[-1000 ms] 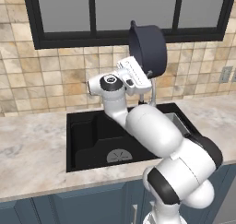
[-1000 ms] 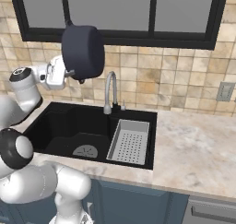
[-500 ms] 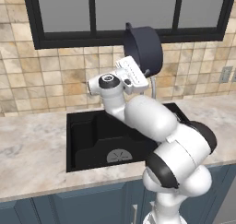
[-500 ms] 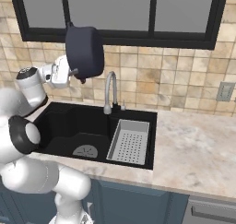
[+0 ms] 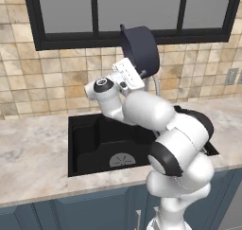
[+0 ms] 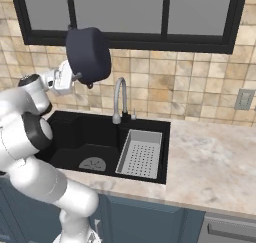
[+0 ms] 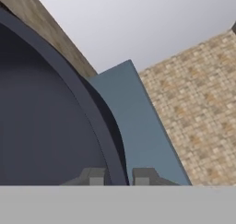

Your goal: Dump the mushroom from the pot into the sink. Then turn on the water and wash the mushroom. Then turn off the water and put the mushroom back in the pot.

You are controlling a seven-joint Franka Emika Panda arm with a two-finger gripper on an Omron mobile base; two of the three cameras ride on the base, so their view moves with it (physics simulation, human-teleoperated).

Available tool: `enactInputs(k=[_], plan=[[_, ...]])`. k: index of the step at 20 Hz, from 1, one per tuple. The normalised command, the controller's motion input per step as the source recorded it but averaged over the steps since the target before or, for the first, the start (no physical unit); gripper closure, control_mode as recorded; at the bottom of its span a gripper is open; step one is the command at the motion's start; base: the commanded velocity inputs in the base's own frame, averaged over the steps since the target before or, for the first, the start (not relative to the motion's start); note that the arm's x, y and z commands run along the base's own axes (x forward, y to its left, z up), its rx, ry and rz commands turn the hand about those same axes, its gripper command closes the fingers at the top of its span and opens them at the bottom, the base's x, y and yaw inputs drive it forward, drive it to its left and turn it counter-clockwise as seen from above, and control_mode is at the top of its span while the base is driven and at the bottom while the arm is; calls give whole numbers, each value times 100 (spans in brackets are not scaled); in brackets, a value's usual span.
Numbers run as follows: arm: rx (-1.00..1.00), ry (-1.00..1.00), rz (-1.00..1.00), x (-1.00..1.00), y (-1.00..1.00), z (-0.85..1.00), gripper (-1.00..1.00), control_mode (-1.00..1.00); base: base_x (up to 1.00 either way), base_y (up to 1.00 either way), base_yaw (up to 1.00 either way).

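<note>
Dump step: my gripper (image 7: 119, 176), jaws clamped on rim of pot (image 5: 140, 50), holds it tipped high over sink (image 6: 75, 137); mushroom not visible; next I'd check basin, then tap.

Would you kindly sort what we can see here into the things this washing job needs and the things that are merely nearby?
Needed for the job:
- dark navy round pot, held tipped on its side above the basin, its rim between the fingers of the gripper
- black recessed sink
- curved grey faucet

Merely nearby:
- grey perforated strainer tray
- wall outlet
</note>
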Motion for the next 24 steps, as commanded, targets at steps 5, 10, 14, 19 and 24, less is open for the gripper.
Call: enactInputs(k=[5,10,14,19,24], plan=[[-7,-1,-3,34,14,-1,100,-100,0,0,0],[-7,0,-4,37,14,0,100,-100,0,0,0],[-7,-1,-3,21,9,-2,100,-100,0,0,0],[-9,-3,0,0,2,-6,100,-100,0,0,0],[-10,0,0,0,0,-2,100,-100,0,0,0]])
